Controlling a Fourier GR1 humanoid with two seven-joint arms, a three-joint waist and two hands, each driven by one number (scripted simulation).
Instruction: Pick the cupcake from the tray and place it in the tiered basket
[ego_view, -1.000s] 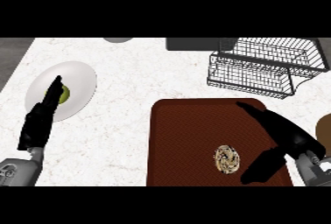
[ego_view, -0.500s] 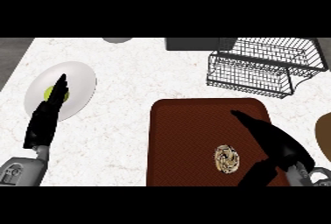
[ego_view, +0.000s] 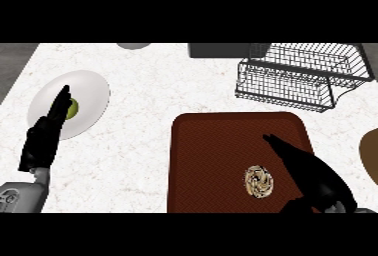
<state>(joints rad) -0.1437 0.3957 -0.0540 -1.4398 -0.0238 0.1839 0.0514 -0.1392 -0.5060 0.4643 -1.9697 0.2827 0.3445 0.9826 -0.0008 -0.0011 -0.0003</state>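
- Cupcake (ego_view: 260, 181): sits in the lower right part of the tray, seen from above as a round swirl of brown and cream; held by nothing.
- Tray (ego_view: 214, 150): dark reddish brown with rounded corners; lies flat on the counter at centre right and runs down to the lower edge of the view.
- Right hand (ego_view: 310, 172): comes in from the lower right and lies over the tray's right side, just right of the cupcake; fingers straight and pressed together, pointing up and left past the cupcake, curled round nothing.
- Tiered basket (ego_view: 303, 75): black wire, stands on the counter beyond the tray's far right corner, well apart from the cupcake.
- Counter (ego_view: 162, 80): white and faintly speckled, under everything.
- Plate (ego_view: 85, 95): white and round, at the left of the counter, well apart from the tray.
- Green item (ego_view: 72, 108): small, lies on the plate, partly hidden; too small to name.
- Left hand (ego_view: 44, 137): at the left, over the plate's left rim; fingers straight and together, pointing upward, tips beside the green item, gripping nothing.
- Brown round shape (ego_view: 370, 155): cut by the right edge, near the tray.
- Grey box (ego_view: 221, 50) and grey round object (ego_view: 133, 45): along the far edge.
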